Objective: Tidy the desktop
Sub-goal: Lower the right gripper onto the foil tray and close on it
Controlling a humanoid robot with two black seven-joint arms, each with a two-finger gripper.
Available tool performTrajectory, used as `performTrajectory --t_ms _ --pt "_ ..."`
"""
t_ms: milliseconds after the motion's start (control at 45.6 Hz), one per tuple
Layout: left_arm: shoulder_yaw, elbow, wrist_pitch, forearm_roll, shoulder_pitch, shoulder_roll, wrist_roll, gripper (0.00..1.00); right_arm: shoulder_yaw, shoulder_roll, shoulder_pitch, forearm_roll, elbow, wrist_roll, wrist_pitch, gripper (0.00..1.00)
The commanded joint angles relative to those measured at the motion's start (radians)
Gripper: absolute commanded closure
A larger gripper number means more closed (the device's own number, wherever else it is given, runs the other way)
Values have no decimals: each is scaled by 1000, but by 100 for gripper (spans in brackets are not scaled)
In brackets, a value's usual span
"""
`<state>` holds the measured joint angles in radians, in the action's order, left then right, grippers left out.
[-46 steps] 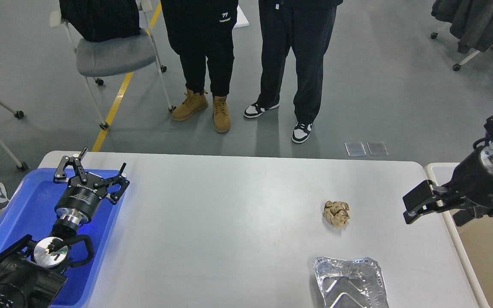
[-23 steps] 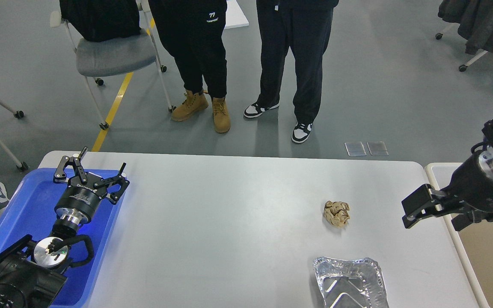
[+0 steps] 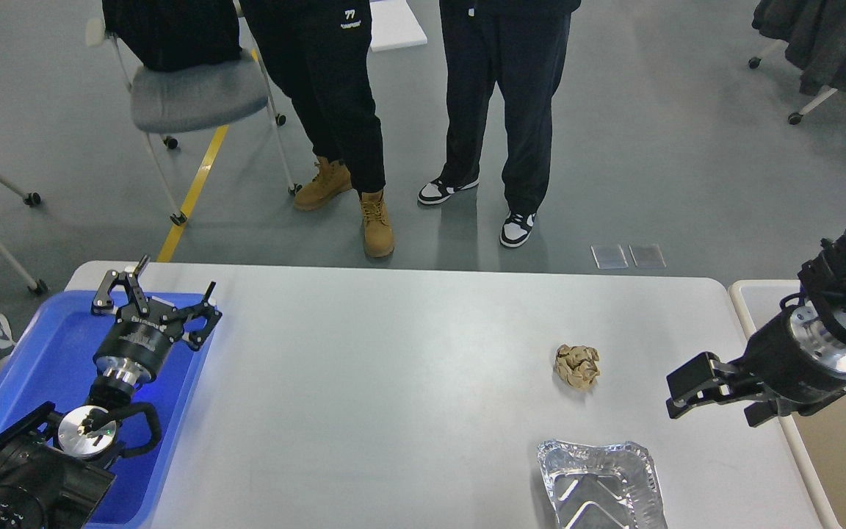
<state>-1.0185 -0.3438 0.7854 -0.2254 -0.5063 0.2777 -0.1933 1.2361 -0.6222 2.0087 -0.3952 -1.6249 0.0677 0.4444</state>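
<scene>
desktop holds a crumpled paper ball; left gripper spread wide, right gripper jaws unclear.

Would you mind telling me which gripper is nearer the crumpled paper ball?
Right. The right gripper hangs just right of the paper ball; the left gripper is far left, over the blue tray.

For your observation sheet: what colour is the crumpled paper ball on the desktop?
Light brown, tan; the paper ball shows best in the head view.
</scene>
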Motion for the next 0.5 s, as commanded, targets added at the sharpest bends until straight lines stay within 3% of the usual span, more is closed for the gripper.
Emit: performTrajectory --t_ms 0,307,483 --pt "0 0 0 0 0 0 0 0 -38 4 -182 -36 14 1 -130 0" --pt "0 0 0 0 0 0 0 0 -132 6 -442 -97 69 3 -263 0" --pt "0 0 0 0 0 0 0 0 -159 13 -501 -97 94 3 -306 0"
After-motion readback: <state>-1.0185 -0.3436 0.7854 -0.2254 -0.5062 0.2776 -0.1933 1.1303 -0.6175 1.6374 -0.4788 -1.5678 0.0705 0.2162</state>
